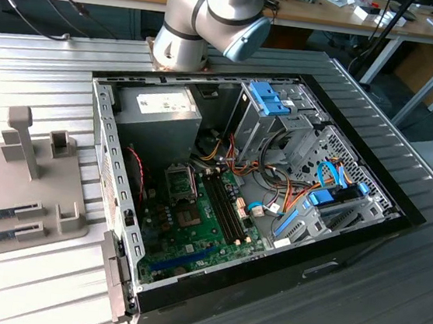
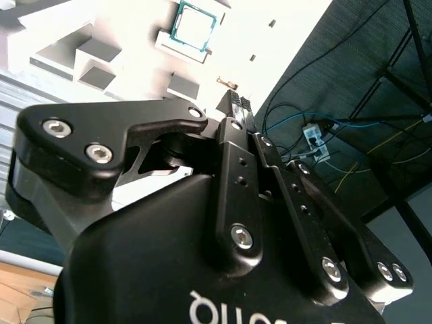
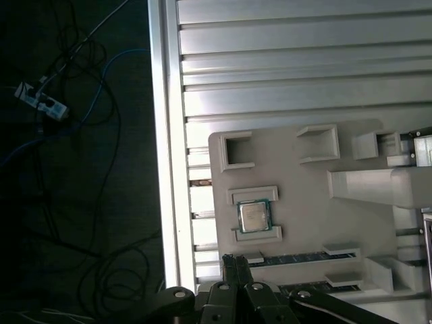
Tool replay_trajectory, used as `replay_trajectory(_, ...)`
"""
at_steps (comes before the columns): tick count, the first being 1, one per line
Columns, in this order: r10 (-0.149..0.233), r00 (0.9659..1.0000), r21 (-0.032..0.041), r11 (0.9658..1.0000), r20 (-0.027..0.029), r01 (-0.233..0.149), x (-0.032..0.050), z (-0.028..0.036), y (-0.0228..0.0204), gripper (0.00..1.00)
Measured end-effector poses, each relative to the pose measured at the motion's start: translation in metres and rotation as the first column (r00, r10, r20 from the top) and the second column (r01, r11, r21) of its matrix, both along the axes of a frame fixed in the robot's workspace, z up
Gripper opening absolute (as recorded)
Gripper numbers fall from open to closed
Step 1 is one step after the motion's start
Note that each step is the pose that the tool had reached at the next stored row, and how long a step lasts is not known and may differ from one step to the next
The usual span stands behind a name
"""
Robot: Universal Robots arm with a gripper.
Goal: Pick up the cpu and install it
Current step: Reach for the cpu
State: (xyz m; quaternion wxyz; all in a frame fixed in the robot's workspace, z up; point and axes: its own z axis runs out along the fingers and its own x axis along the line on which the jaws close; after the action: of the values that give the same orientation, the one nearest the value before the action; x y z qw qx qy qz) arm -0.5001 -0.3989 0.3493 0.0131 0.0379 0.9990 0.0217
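Cpu [image 3: 254, 217] sits unpicked in its grey fixture [image 3: 304, 196]; we judge this the approach step. Gripper [image 3: 234, 259] hovers near, fingers together, empty; grasping demands opening.

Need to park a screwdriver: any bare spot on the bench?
Bare: ribbed table between computer case and its near edge, exterior view's right; also between grey fixture tray and far edge. Crowded: inside the case, cables and drive cages.
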Motion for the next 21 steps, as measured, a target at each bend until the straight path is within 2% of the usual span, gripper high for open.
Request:
replay_trajectory(5,0.000,1.0000,0.0000,1.0000,0.0000,0.000,0.0030,-0.0056,0.0000,0.11)
replay_trajectory(21,0.000,1.0000,0.0000,1.0000,-0.0001,0.000,0.0066,-0.0118,0.0000,0.11)
